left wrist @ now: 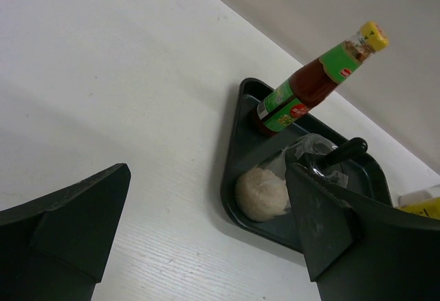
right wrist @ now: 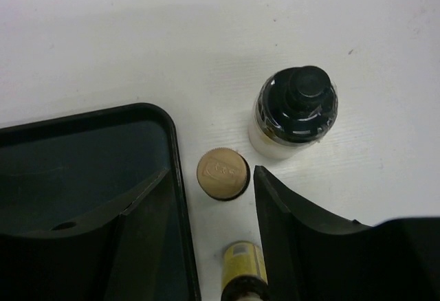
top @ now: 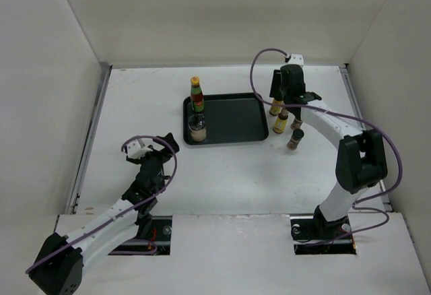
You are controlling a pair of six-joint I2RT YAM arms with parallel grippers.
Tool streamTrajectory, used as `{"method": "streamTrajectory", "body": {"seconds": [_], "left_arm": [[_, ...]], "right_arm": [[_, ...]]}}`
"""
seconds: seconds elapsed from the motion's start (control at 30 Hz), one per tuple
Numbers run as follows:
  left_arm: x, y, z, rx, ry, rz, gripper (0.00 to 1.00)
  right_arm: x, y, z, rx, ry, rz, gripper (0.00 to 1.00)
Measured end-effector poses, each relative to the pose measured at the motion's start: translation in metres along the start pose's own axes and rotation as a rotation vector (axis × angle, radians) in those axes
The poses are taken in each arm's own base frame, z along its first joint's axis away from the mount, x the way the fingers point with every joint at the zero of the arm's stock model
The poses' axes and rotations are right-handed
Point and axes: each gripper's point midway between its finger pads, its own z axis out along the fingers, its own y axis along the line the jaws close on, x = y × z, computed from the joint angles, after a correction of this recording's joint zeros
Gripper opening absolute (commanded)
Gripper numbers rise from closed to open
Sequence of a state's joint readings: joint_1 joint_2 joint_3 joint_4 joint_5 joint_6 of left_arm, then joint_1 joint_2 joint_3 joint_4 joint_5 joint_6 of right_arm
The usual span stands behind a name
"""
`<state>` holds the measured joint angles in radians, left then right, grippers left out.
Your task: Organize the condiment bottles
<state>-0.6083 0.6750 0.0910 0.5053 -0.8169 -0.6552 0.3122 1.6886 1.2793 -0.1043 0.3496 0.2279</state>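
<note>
A red bottle (top: 196, 96) with a green neck and yellow cap stands in the black tray (top: 236, 130), with a stubby white jar (top: 197, 130) in front of it. Both also show in the left wrist view: the red bottle (left wrist: 302, 88) and the jar (left wrist: 263, 192). My left gripper (top: 160, 148) (left wrist: 207, 170) is open and empty over the table, left of the tray. Right of the tray stand two slim amber bottles (top: 275, 106) (top: 280, 122) and a dark-brown one (top: 295, 139). My right gripper (top: 286, 100) (right wrist: 212, 172) is open above a tan-capped bottle (right wrist: 222, 173). A white black-capped jar (right wrist: 294, 112) stands beside it.
The tray's right rim (right wrist: 180, 198) lies right under my right gripper's left finger. A yellow-labelled bottle (right wrist: 244, 266) stands close below the tan-capped one. White walls enclose the table on three sides.
</note>
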Motion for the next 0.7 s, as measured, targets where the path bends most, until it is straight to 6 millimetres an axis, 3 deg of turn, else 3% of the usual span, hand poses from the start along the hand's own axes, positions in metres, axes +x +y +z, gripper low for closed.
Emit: {"method": "streamTrajectory", "body": {"seconds": [0.2, 0.27, 0.33, 0.6, 0.7], "left_arm": [[0.001, 0.0, 0.002, 0.002, 0.001, -0.003, 1.0], [0.001, 0.0, 0.002, 0.002, 0.002, -0.003, 1.0], [0.002, 0.0, 0.003, 0.001, 0.003, -0.003, 1.0], [0.009, 0.001, 0.005, -0.002, 0.023, 0.014, 1.0], [0.01, 0.001, 0.006, 0.0, 0.026, 0.015, 1.0]], "right_arm": [[0.004, 0.001, 0.016, 0.009, 0.016, -0.02, 0.51], [0.007, 0.001, 0.019, 0.012, 0.022, -0.029, 0.38], [0.007, 0.0, 0.021, 0.019, 0.022, -0.032, 0.32], [0.001, 0.001, 0.017, 0.047, -0.003, -0.08, 0.27], [-0.011, 0.016, 0.005, 0.028, -0.05, -0.11, 0.28]]}}
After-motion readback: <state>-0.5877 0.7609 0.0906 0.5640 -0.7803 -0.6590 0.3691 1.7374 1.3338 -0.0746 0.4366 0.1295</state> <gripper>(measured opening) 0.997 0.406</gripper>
